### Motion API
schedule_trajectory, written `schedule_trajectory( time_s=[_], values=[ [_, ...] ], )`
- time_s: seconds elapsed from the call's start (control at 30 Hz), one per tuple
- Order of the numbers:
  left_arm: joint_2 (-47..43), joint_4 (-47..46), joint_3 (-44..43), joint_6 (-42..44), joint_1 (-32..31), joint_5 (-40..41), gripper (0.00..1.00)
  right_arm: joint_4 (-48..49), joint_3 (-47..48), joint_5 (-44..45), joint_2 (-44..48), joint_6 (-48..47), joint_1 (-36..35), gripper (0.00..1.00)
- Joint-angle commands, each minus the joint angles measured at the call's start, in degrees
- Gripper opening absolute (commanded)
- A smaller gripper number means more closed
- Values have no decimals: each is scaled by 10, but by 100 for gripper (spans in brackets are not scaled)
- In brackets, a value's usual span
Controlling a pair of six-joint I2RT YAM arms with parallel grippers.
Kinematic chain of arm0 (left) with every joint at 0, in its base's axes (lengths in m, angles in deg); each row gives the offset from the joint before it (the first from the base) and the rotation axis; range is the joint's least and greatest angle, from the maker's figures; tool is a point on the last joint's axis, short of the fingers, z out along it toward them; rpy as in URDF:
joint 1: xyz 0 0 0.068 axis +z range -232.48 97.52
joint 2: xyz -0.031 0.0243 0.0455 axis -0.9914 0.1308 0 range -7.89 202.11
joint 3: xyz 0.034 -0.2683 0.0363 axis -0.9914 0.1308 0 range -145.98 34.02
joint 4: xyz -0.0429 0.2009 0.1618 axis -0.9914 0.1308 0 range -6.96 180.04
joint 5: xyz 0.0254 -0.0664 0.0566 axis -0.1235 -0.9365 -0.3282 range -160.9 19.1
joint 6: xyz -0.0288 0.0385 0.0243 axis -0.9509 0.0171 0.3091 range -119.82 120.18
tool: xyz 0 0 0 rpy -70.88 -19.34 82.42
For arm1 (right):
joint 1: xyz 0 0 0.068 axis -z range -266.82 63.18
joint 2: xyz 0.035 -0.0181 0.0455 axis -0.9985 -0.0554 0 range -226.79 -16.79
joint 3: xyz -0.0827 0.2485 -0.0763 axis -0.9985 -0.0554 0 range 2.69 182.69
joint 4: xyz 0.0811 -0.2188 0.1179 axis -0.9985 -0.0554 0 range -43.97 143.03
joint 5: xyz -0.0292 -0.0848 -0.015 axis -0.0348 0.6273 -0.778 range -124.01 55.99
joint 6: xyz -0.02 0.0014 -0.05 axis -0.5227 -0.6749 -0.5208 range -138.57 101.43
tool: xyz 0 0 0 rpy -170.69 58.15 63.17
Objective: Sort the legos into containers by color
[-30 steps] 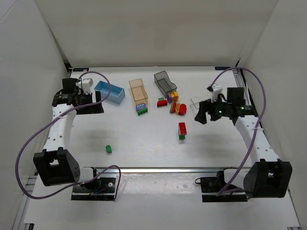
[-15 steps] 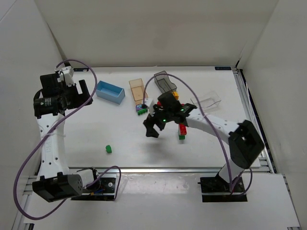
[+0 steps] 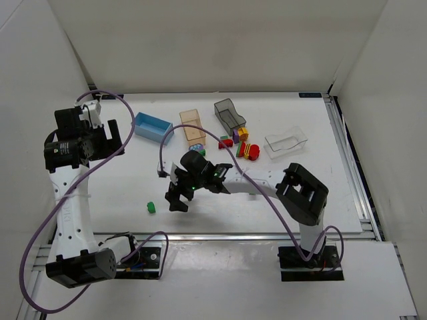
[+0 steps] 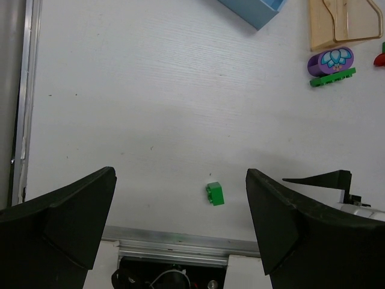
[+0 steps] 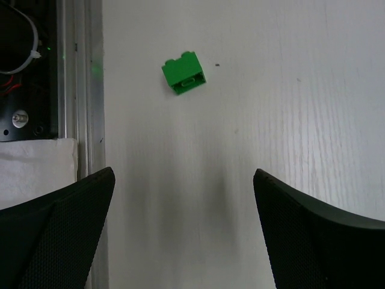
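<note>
The right gripper (image 3: 177, 198) has swung over from the bench's (image 3: 320, 193) 3 o'clock side. It now hangs with jaws apart and empty, the lone green lego (image 3: 151, 207) at its 8 o'clock, probably the next pick. The left gripper (image 4: 180, 180) also gapes.

Left wrist view: blue bin (image 4: 255, 12) and tan bin (image 4: 346, 21) cut at top edge, red brick (image 4: 380, 58) at right edge. Overhead, brick clump (image 3: 237, 138) too small to separate.

Bright, even overhead light leaves soft, faint shadows on the table (image 3: 120, 180); views sharp.
</note>
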Motion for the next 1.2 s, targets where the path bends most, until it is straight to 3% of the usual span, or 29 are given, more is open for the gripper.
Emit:
schedule_trajectory(
  time_s=[0.0, 0.3, 0.57, 1.17],
  values=[
    [-13, 11, -3, 19, 4, 5, 100, 89, 4, -92, -14, -48, 2, 99],
    [-1, 14, -7, 31, 3, -8, 100, 107, 62, -133, -97, -144, -12, 99],
    [6, 14, -11, 46, 3, -1, 100, 107, 126, -126, -163, -161, -24, 99],
    [18, 14, -15, 50, 4, 3, 99, 95, 167, -143, -224, -193, -34, 99]
  ],
)
